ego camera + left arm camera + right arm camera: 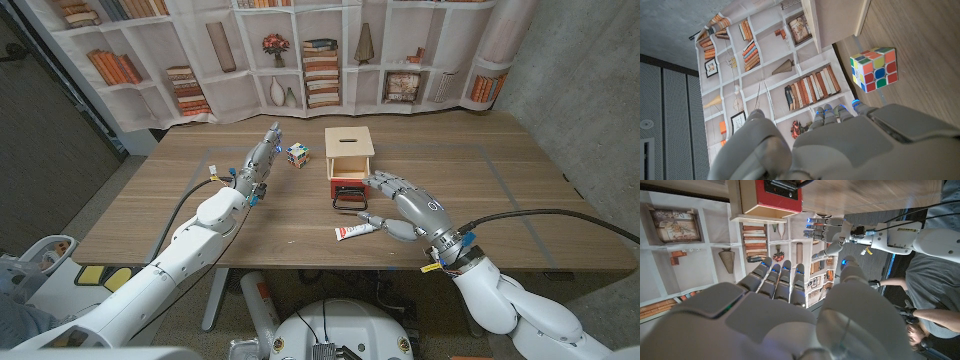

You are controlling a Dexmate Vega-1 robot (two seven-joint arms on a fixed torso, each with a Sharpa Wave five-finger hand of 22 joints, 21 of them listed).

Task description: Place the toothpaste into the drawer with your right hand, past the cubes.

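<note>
The right hand (405, 205) is hovering just in front of the box (349, 160), its fingers spread and holding nothing, reaching toward the red drawer (349, 187) at the box's foot. The toothpaste (355, 232) is lying flat on the table (500, 190), a little nearer the robot than the box and just beside the thumb side of that hand; whether the thumb is touching it I cannot tell. The drawer's dark handle (348, 203) is sticking out toward the robot, and how far the drawer is pulled open is hard to read from here. The cube (298, 154) is sitting to the left of the box, close by it, and the left hand (262, 157) is standing on its edge just to the left of the cube, fingers extended and empty. The wrist camera on that arm is looking along the hand at the cube (874, 69). I would judge the robot is at the pickup step, the tube not yet grasped. The next move is calling for the right hand to drop onto the tube, pinch it across its width, lift it and carry it the short way to the drawer without knocking the handle.
</note>
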